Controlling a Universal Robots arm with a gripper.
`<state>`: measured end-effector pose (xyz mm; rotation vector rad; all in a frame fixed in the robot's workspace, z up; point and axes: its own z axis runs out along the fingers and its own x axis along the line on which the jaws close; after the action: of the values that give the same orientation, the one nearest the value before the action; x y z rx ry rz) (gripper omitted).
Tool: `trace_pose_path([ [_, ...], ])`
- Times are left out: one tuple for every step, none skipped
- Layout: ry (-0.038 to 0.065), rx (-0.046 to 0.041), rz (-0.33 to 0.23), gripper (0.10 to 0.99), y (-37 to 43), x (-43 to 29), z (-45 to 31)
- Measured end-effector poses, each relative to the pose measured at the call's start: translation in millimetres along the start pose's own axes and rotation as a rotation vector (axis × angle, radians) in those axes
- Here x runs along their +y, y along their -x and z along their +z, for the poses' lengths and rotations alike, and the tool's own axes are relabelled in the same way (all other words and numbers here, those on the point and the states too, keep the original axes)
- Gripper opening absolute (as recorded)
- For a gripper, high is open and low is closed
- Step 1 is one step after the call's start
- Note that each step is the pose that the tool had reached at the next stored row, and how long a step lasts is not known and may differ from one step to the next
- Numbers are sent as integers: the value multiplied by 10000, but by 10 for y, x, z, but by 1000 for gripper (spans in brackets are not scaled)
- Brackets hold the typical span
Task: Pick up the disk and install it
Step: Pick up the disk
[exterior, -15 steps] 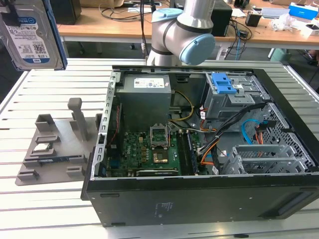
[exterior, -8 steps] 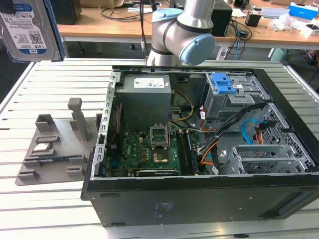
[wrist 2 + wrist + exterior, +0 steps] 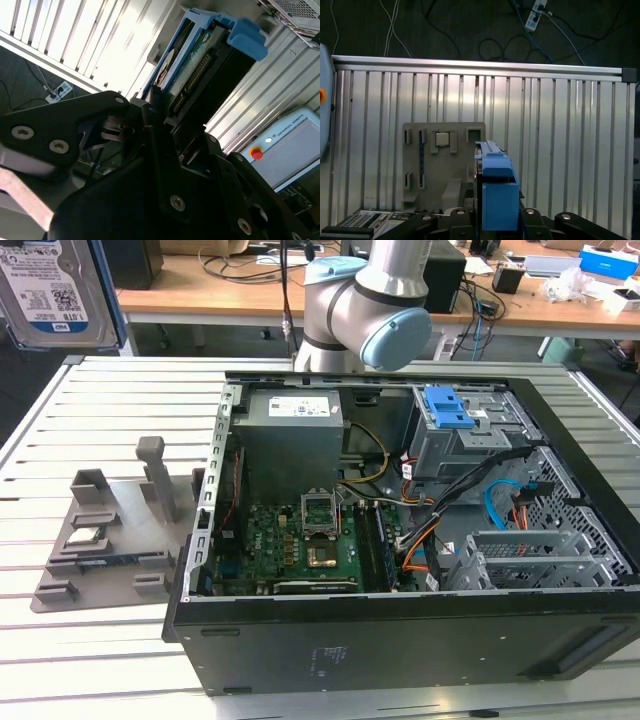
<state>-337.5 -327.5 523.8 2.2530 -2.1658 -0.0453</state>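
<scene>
Disk is clamped edge-on in the gripper, high above the table (pick done, install pending); seating it likely calls for squaring up with the bay.

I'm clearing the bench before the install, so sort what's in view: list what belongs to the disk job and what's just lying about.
Belongs to the job: disk, held by the gripper; open computer case; its drive bay.

Just lying about: grey holder plate; processor chip on it; power strip on the floor.
</scene>
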Motion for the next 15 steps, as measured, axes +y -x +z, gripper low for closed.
trace_pose_path([
  [1,0,0,365,1,-1,-19],
  [5,0,-1,365,2,-2,-48],
  [7,0,-1,365,4,-3,-95],
  [9,0,-1,365,5,-3,-120],
  [10,0,-1,365,6,-3,-138],
  [10,-1,-1,365,7,-3,-159],
  [13,0,-1,365,7,-4,-170],
  [12,-1,-1,365,7,-3,-169],
  [12,-1,-1,365,7,-3,-169],
  [12,-1,-1,365,7,-4,-169],
  [13,-1,-1,365,7,-3,-169],
  [14,-1,0,365,7,-4,-170],
  [13,-1,-1,365,6,-26,-170],
  [14,-1,-1,365,5,-55,-171],
  [14,0,0,365,4,-82,-172],
])
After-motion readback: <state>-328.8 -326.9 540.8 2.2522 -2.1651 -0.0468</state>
